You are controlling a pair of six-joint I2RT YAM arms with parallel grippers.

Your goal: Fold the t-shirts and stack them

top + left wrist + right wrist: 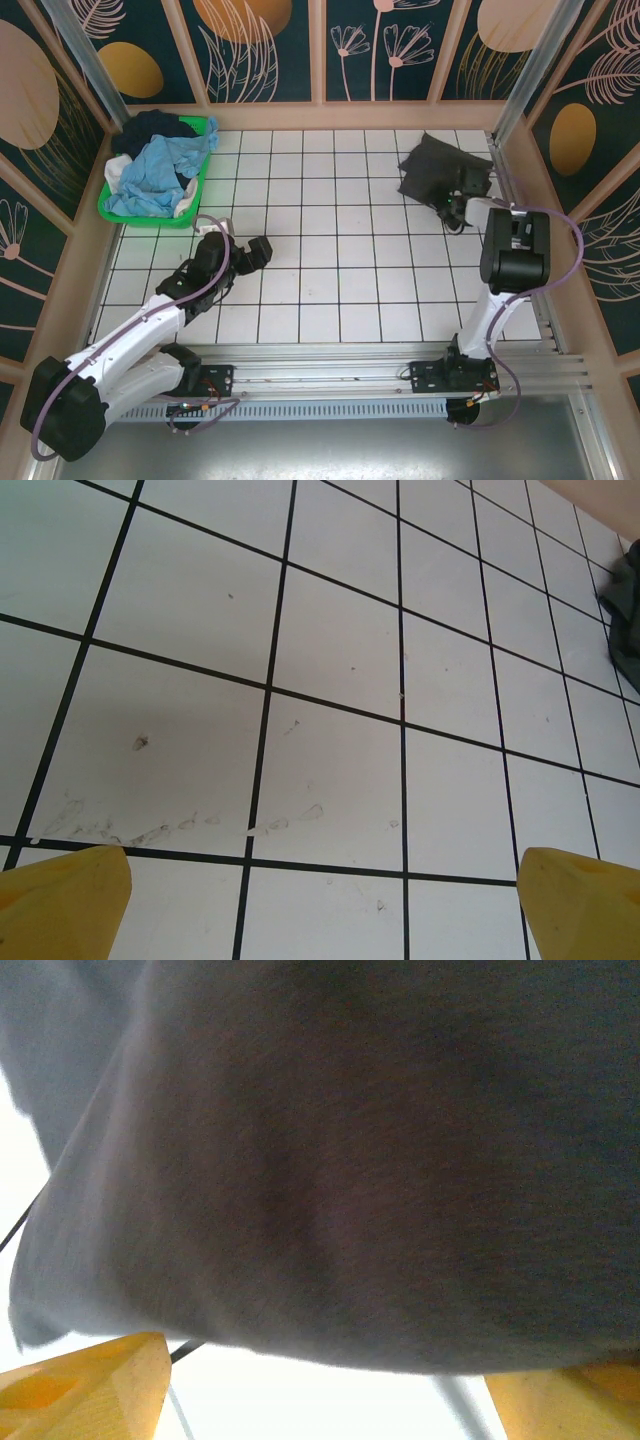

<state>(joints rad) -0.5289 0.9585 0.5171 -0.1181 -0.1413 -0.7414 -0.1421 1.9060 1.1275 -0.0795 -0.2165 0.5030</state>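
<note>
A charcoal-grey t-shirt [438, 166] lies bunched on the tiles at the far right. My right gripper [456, 214] sits at its near edge. In the right wrist view the gripper [320, 1392] is open, its yellow fingertips [95, 1385] wide apart just short of the grey cloth [350, 1160], with bare tile between them. The light blue t-shirt [158, 172], a dark navy one [158, 128] and a white one [117, 172] are heaped in the green basket [205, 160] at the far left. My left gripper [260, 250] hovers over bare tiles, open [320, 905] and holding nothing.
The white tiled table [330, 260] is walled by wooden panels on three sides. A metal rail [380, 365] carrying both arm bases runs along the near edge. A strip of the grey cloth [625, 620] shows at the right edge of the left wrist view.
</note>
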